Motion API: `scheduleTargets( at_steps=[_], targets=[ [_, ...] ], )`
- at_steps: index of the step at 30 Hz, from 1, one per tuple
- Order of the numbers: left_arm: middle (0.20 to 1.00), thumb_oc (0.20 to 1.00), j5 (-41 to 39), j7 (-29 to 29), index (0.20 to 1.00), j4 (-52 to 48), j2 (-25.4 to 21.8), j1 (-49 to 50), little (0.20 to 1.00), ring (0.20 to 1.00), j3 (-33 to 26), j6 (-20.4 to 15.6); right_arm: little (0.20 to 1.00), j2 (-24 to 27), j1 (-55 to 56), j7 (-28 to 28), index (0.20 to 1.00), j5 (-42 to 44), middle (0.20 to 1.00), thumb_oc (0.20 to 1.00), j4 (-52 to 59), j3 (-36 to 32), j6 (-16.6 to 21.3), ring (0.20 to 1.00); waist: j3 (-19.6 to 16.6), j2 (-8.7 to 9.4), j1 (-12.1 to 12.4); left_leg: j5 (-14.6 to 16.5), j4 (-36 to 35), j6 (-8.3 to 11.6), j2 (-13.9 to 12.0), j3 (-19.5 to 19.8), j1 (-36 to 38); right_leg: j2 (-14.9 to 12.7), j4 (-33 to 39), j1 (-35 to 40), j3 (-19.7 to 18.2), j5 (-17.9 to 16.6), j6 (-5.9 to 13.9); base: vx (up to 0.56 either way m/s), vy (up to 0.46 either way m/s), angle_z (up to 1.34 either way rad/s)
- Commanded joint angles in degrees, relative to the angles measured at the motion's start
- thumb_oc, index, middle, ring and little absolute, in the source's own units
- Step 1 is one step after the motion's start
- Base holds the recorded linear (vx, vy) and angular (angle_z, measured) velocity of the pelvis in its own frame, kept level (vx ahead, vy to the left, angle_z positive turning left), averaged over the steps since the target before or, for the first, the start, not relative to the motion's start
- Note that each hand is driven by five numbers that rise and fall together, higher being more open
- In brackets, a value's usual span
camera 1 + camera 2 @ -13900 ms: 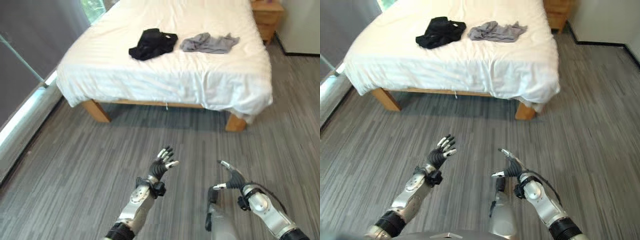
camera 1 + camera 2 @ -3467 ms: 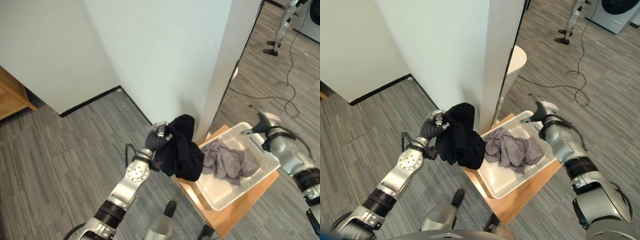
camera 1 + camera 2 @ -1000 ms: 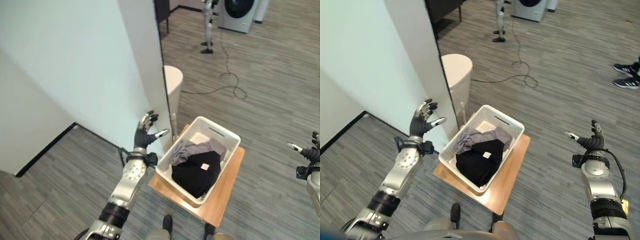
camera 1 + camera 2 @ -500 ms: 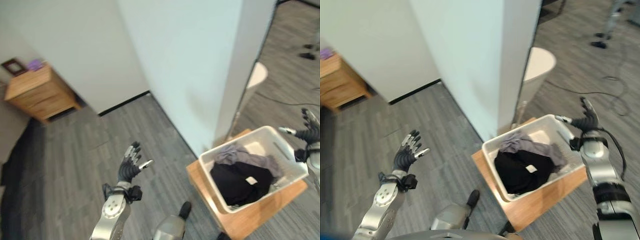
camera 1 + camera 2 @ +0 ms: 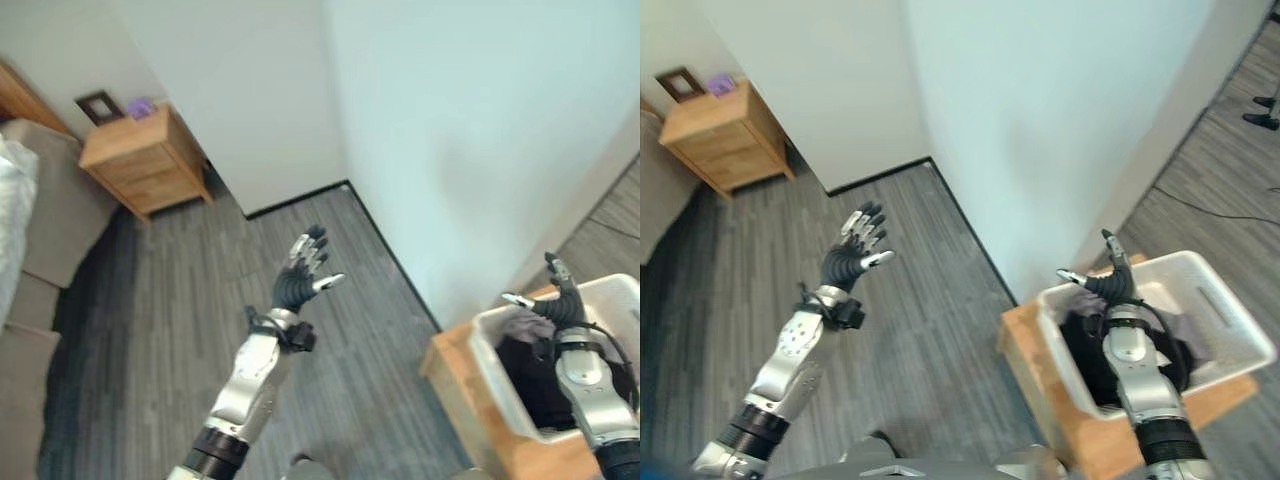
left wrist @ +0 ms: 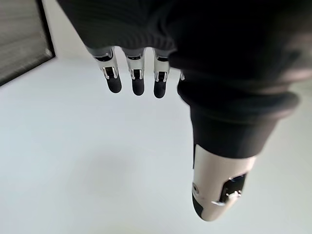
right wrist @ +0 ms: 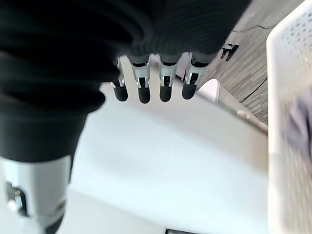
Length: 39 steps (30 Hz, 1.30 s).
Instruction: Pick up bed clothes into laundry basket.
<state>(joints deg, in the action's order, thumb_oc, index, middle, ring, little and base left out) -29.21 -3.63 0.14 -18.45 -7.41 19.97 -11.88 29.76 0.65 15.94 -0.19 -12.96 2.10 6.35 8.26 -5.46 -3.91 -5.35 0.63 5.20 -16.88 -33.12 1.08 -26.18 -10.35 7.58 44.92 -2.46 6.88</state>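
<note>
A white laundry basket [image 5: 1230, 330] sits on a low wooden stand [image 5: 1025, 362] at the right. Inside it lie a black garment [image 5: 1080, 350] and a bit of grey cloth [image 5: 520, 322]. My right hand [image 5: 1110, 283] hovers open over the basket's far rim, holding nothing; in its wrist view the straight fingers [image 7: 146, 87] show beside the basket's white wall [image 7: 287, 97]. My left hand [image 5: 848, 262] is raised over the grey floor, well left of the basket, fingers spread and empty. Its fingers [image 6: 134, 80] point at a white wall.
A white wall corner [image 5: 1040, 120] stands between the hands, just behind the basket. A wooden nightstand [image 5: 725, 135] with a small picture frame [image 5: 682, 82] is at the far left. A grey upholstered edge [image 5: 50, 220] lies along the left side.
The whole picture has swung left, so the basket now sits at the right edge and the nightstand is nearer. Both hands stay open and empty; the left is raised higher.
</note>
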Motion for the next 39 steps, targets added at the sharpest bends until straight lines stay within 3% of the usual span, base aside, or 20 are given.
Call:
scheduleTargets(
  at_steps=[1, 3, 5, 6, 7, 8, 9, 10, 11, 15, 20, 21, 23, 25, 27, 28, 31, 32, 35, 39],
  targets=[
    [1.000, 1.000, -0.5, 0.6, 1.000, -3.2, -3.1, 0.8, 1.000, 1.000, -1.9, -1.8, 1.000, -1.2, -6.6, 0.9, 1.000, -3.7, 1.000, 1.000, 2.1, 1.3, 1.8, 1.000, -1.7, 1.85, 3.4, 1.0, -4.9, 7.54, -5.2, 1.4, 9.0, 5.2, 13.9, -6.1, -1.8, -9.2, 4.33, -0.07, 0.309, -0.34],
    [1.000, 1.000, 0.1, 1.2, 1.000, -3.0, -3.8, 1.0, 1.000, 1.000, -1.4, -2.0, 1.000, -3.0, -6.7, 0.6, 1.000, -4.4, 1.000, 1.000, 2.4, 2.7, 1.7, 1.000, -1.2, 3.93, 4.4, 3.2, -5.2, 5.76, -2.1, 2.6, 8.3, 3.1, 12.8, -6.5, -2.7, -11.1, 5.99, -0.09, 0.304, 0.28],
    [1.000, 1.000, 0.1, 2.0, 1.000, -3.7, -5.2, 1.6, 1.000, 1.000, -2.1, -2.4, 1.000, -5.1, -7.2, -0.3, 1.000, -4.8, 1.000, 1.000, 2.9, 5.5, 1.8, 1.000, 0.3, 7.08, 7.9, 6.3, -5.6, 2.88, 2.2, 5.7, 7.3, 0.9, 9.5, -6.4, -5.2, -11.3, 7.32, -0.09, 0.354, 0.67],
    [1.000, 1.000, 0.3, 1.7, 1.000, -4.1, -5.7, 2.2, 1.000, 1.000, -1.8, -2.7, 1.000, -5.7, -8.0, -0.9, 1.000, -4.7, 1.000, 1.000, 3.5, 6.8, 2.1, 1.000, 0.9, 7.73, 8.3, 7.8, -5.6, 1.41, 4.7, 9.1, 7.1, 1.4, 7.4, -7.0, -9.8, -10.7, 7.08, -0.03, 0.317, 0.37],
    [1.000, 1.000, 0.3, 1.1, 1.000, -4.1, -5.5, 1.9, 1.000, 1.000, -1.6, -3.1, 1.000, -5.7, -9.2, -0.8, 1.000, -4.3, 1.000, 1.000, 2.9, 7.6, 2.4, 1.000, 1.7, 8.21, 7.4, 7.0, -5.6, 0.43, 6.2, 10.5, 6.1, 3.1, 5.9, -8.9, -14.7, -8.7, 5.55, 0.07, 0.319, 0.98],
    [1.000, 1.000, -1.1, -0.3, 1.000, -4.1, -4.5, 0.5, 1.000, 1.000, -0.1, -3.2, 1.000, -12.5, -17.8, 1.2, 1.000, -7.1, 1.000, 1.000, 8.4, 15.0, -0.8, 1.000, 2.1, 7.73, 7.2, 7.4, -5.6, -0.32, 7.0, 12.7, 6.0, 6.3, 5.6, -10.1, -20.9, -5.6, 4.72, 0.05, 0.285, 1.70],
    [1.000, 1.000, -0.3, -0.6, 1.000, -4.8, -5.3, 1.0, 1.000, 1.000, -1.8, -3.1, 1.000, -9.5, -14.5, -1.6, 1.000, -5.8, 1.000, 1.000, 14.4, 12.2, -0.2, 1.000, 2.2, 7.81, 6.3, 7.3, -5.6, -1.15, 8.3, 14.9, 5.8, 9.0, 5.3, -10.7, -25.1, -3.9, 4.03, 0.14, 0.296, 2.24],
    [1.000, 1.000, 0.1, -0.6, 1.000, -6.6, -6.2, 4.1, 1.000, 1.000, -5.0, -3.5, 1.000, -7.1, -8.7, -4.5, 1.000, -5.3, 1.000, 1.000, 23.8, 10.6, 2.1, 1.000, 2.7, 8.35, 5.2, 7.6, -5.6, -2.25, 10.3, 18.8, 5.4, 14.1, 5.9, -10.5, -31.4, -1.1, 2.95, 0.12, 0.188, 2.04],
    [1.000, 1.000, 0.5, -0.4, 1.000, -7.2, -6.6, 5.7, 1.000, 1.000, -6.3, -3.9, 1.000, -6.8, -6.8, -5.6, 1.000, -5.0, 1.000, 1.000, 26.5, 10.3, 3.0, 1.000, 2.9, 8.63, 5.1, 7.9, -5.6, -2.64, 11.0, 20.4, 5.3, 15.8, 6.4, -10.4, -33.1, -0.4, 2.89, 0.10, 0.093, 2.10],
    [1.000, 1.000, 2.0, -1.0, 1.000, -7.3, -7.2, 7.8, 1.000, 1.000, -8.2, -4.8, 1.000, -7.0, -6.4, -7.8, 1.000, -4.6, 1.000, 1.000, 28.7, 11.5, 3.6, 1.000, 3.2, 9.54, 5.2, 7.4, -5.6, -2.94, 12.3, 27.0, 3.5, 20.7, 9.1, -12.5, -40.8, -0.1, 2.19, 0.14, -0.037, 1.54],
    [1.000, 1.000, 1.8, -2.8, 1.000, -4.7, -7.1, 5.3, 1.000, 1.000, -9.3, -5.5, 1.000, -7.5, -10.7, -7.7, 1.000, -2.5, 1.000, 1.000, 25.6, 14.2, 2.4, 1.000, 4.9, 9.68, 1.6, 7.2, -5.6, -2.27, 14.4, 42.5, 2.8, 27.1, 10.2, -17.1, -67.0, -1.0, 2.78, 0.24, -0.120, 2.23],
    [1.000, 1.000, 1.3, -2.2, 1.000, -4.3, -7.0, 5.4, 1.000, 1.000, -9.6, -5.7, 1.000, -7.7, -10.9, -8.3, 1.000, -1.8, 1.000, 1.000, 26.1, 14.5, 2.5, 1.000, 4.6, 9.99, 1.9, 7.5, -5.6, -1.82, 14.8, 43.7, 2.7, 26.3, 11.9, -15.7, -68.1, -0.7, 1.89, 0.21, -0.136, 1.17],
    [1.000, 1.000, 0.9, -2.2, 1.000, -3.6, -6.5, 7.0, 1.000, 1.000, -10.7, -6.0, 1.000, -8.3, -12.6, -9.0, 1.000, -1.1, 1.000, 1.000, 24.5, 16.4, 2.4, 1.000, 4.4, 10.27, 2.2, 7.3, -5.6, -0.97, 14.4, 45.9, 3.5, 23.3, 14.3, -13.5, -64.7, -2.7, 1.58, 0.23, -0.243, 1.61],
    [1.000, 1.000, -0.8, -3.0, 1.000, -3.7, -4.2, 9.9, 1.000, 1.000, -13.5, -6.5, 1.000, -8.5, -15.1, -9.3, 1.000, -0.1, 1.000, 1.000, 23.0, 18.5, 2.4, 1.000, 3.7, 9.24, 4.4, 6.1, -5.5, 0.22, 12.3, 45.5, 3.3, 23.2, 15.3, -11.7, -61.0, -2.0, 0.98, 0.25, -0.308, 1.50],
    [1.000, 1.000, -1.2, -2.8, 1.000, -3.8, -3.5, 10.3, 1.000, 1.000, -14.0, -6.4, 1.000, -8.1, -15.9, -9.1, 1.000, -0.3, 1.000, 1.000, 22.1, 18.9, 2.5, 1.000, 3.7, 8.76, 4.6, 5.8, -5.1, 0.46, 12.1, 44.9, 2.6, 22.8, 15.3, -11.0, -58.7, -1.4, 0.75, 0.06, -0.150, 1.01],
    [1.000, 1.000, -1.4, -3.1, 1.000, -3.8, -2.9, 9.8, 1.000, 1.000, -14.1, -6.2, 1.000, -7.5, -16.6, -8.8, 1.000, -0.6, 1.000, 1.000, 21.3, 18.8, 2.4, 1.000, 4.5, 8.67, 4.8, 4.9, -2.2, 0.97, 12.3, 41.7, -0.4, 21.6, 15.3, -10.2, -56.4, -0.8, 0.61, -0.07, -0.177, 1.38],
    [1.000, 1.000, -2.6, -2.4, 1.000, -2.7, -2.7, 7.8, 1.000, 1.000, -13.7, -5.6, 1.000, -6.9, -18.3, -6.9, 1.000, -1.3, 1.000, 1.000, 19.6, 17.9, 1.1, 1.000, 5.5, 9.01, 2.7, 5.6, 4.5, 0.57, 9.7, 19.0, -3.6, 17.9, 15.3, -8.9, -47.3, 0.6, 0.51, -0.17, -0.190, 1.74],
    [1.000, 1.000, -2.5, -2.4, 1.000, -2.8, -3.0, 7.8, 1.000, 1.000, -14.2, -5.6, 1.000, -7.1, -18.6, -6.7, 1.000, -1.2, 1.000, 1.000, 19.7, 17.8, 0.7, 1.000, 5.4, 9.30, 2.5, 6.5, 7.5, 0.40, 10.4, 16.6, -4.5, 17.5, 15.3, -9.2, -45.5, 0.1, 0.00, -0.18, -0.203, 2.00],
    [1.000, 1.000, -0.9, -2.8, 1.000, -3.7, -3.6, 7.6, 1.000, 1.000, -16.7, -6.1, 1.000, -7.4, -18.8, -7.5, 1.000, 0.5, 1.000, 1.000, 19.6, 16.6, 0.7, 1.000, 4.9, 9.85, 3.0, 8.5, 13.0, 0.96, 11.6, 15.0, -5.8, 16.2, 15.3, -8.4, -39.8, 0.1, -1.23, -0.11, -0.143, 0.92],
    [1.000, 1.000, 2.7, -3.5, 1.000, -5.8, -3.1, 11.3, 1.000, 1.000, -20.7, -5.7, 1.000, -9.2, -15.7, -9.9, 1.000, 5.3, 1.000, 1.000, 19.7, 15.1, 2.3, 1.000, 3.2, 8.56, 3.9, 8.1, 2.4, -0.97, 12.7, 15.9, 0.4, 15.6, 15.3, -7.4, -34.2, -1.7, -0.12, 0.04, 0.029, 0.67]
  ],
)
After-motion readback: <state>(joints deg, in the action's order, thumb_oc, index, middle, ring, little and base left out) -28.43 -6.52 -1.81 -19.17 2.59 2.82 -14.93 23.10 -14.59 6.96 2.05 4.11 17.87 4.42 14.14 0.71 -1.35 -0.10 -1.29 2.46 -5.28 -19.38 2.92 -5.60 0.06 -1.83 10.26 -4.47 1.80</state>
